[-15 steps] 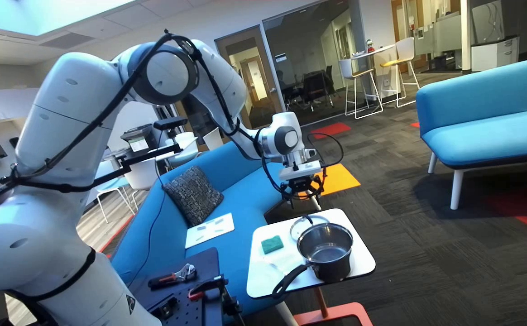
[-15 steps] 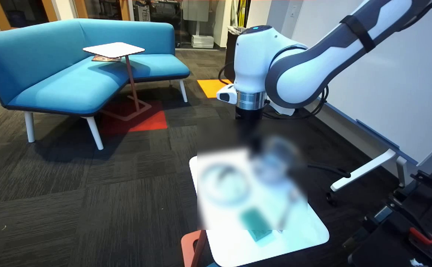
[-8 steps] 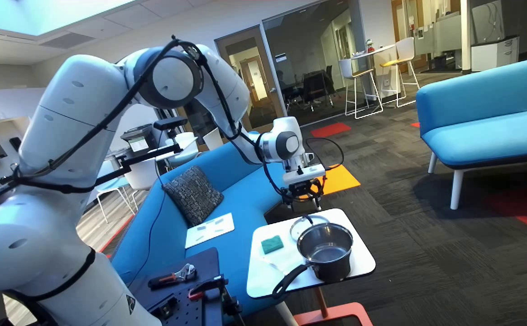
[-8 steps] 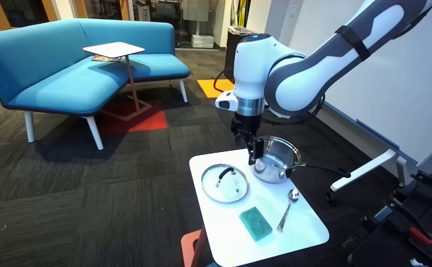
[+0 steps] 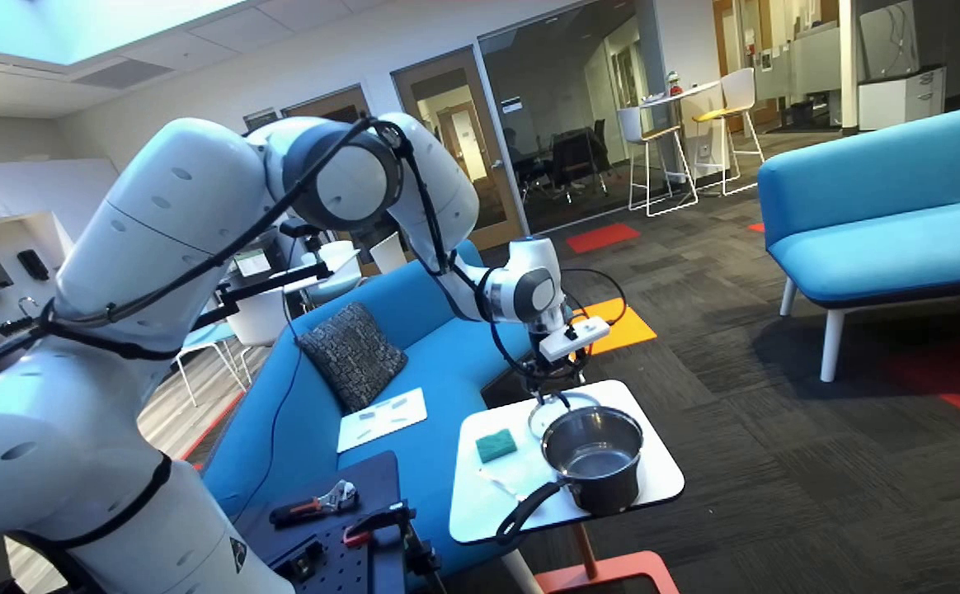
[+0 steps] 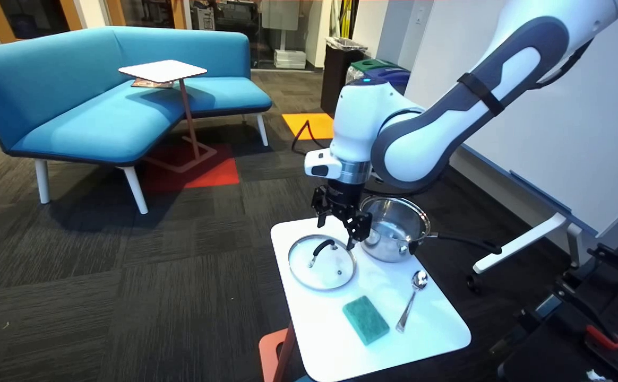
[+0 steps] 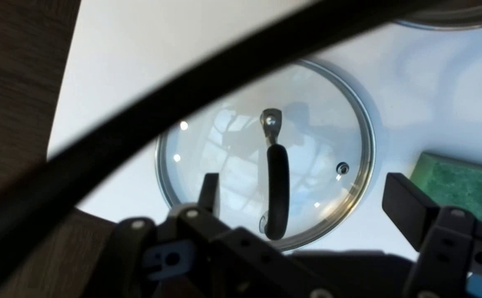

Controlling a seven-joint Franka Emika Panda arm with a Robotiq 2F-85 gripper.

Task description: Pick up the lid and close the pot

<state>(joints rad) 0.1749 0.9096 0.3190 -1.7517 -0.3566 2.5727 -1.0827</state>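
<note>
In an exterior view: lid [image 6: 317, 276] lay flat on the white table [image 6: 335, 354], just beside the pot [image 6: 391, 248], a thin strip of tabletop between them. Pot stood upright near the table's edge, its long black handle [image 6: 465, 241] reaching out past that edge. Low over the table, gripper [image 6: 335, 235] hung beside the pot and near the lid's rim; could not tell from here whether it touched either. A green sponge [image 6: 366, 320] and a spoon [image 6: 410, 305] lay on the same tabletop, apart from each other. Wrist view: gripper released, its fingers [image 7: 408, 211] parted wide. The lid's arched black grip [image 7: 278, 190] showed between them, a gap on either side. A dark strand [image 7: 183, 99], blurred, crossed the view slantwise in front of the lid. Sponge sat beyond the lid's rim, partly behind one finger; an arc of the pot's rim curved through a top corner. In an exterior view: the arm [image 5: 187, 206] arched high and bent down, gripper at its end over the far part of the table. A blue couch [image 5: 451, 371] with a dark patterned cushion [image 5: 354, 355] stood alongside. Pot hid part of the lid from this side; gripper too small and dark there to read the fingers.
</note>
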